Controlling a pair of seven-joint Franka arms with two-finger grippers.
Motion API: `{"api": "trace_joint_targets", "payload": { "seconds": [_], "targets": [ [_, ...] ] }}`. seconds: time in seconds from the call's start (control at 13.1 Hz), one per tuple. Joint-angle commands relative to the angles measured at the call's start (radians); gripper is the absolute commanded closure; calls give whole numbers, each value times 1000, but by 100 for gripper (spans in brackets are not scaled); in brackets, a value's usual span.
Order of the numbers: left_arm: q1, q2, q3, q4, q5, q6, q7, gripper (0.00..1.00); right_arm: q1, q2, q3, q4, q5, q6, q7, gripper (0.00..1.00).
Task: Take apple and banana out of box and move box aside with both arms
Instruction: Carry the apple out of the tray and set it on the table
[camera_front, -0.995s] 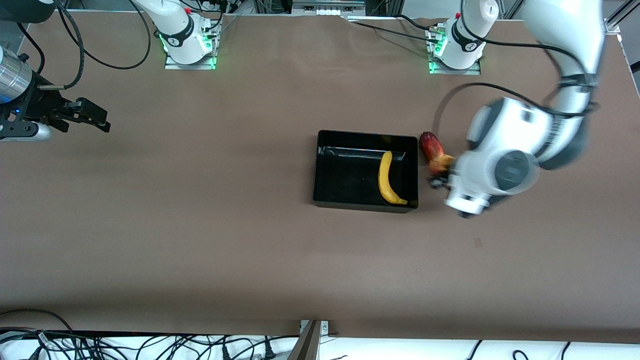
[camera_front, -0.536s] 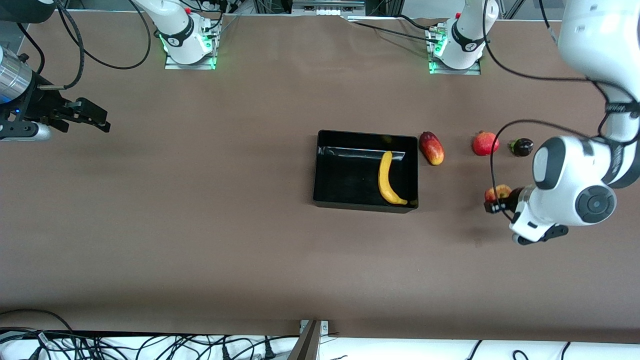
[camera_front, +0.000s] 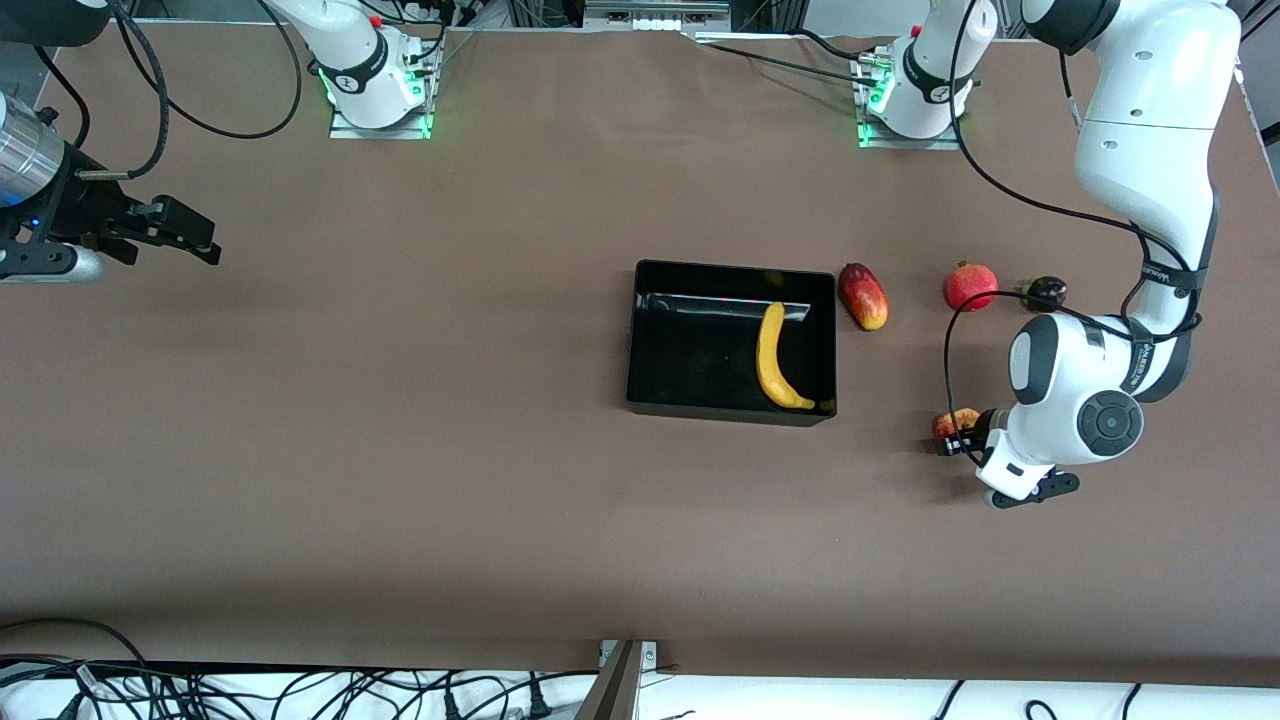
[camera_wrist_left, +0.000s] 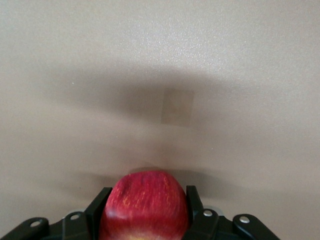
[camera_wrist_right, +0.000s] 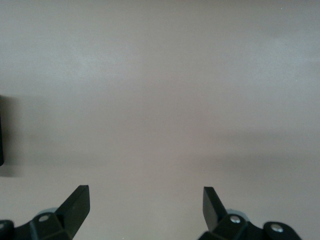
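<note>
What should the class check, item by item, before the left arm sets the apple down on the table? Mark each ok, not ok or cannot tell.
1. Apple clamped in the left gripper, jaws on both sides: ok.
2. Apple out of the box: ok.
3. Bare table under the apple, no other fruit there: ok.
4. Apple resting on the table: cannot tell.
5. Banana out of the box: not ok, it lies inside.
6. Right gripper open and waiting at the right arm's end of the table: ok.

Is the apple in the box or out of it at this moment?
Out. The left gripper holds the apple over bare table beside the box; only the banana lies inside.
</note>
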Motion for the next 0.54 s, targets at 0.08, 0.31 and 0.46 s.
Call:
{"api": "trace_joint_targets", "payload": {
  "seconds": [0.08,0.31,0.46],
  "targets": [
    [-2,-24,0,-29,25,4,4,0,-10,5,6,13,5,-6,1,0],
    [-22,-131,-14,15,5,-213,-12,0,-10,4,6,13,5,-6,1,0],
    [-62,-196,-35,26,-73,-304,-152,0,-10,5,6,15,5,-6,1,0]
  ]
}}
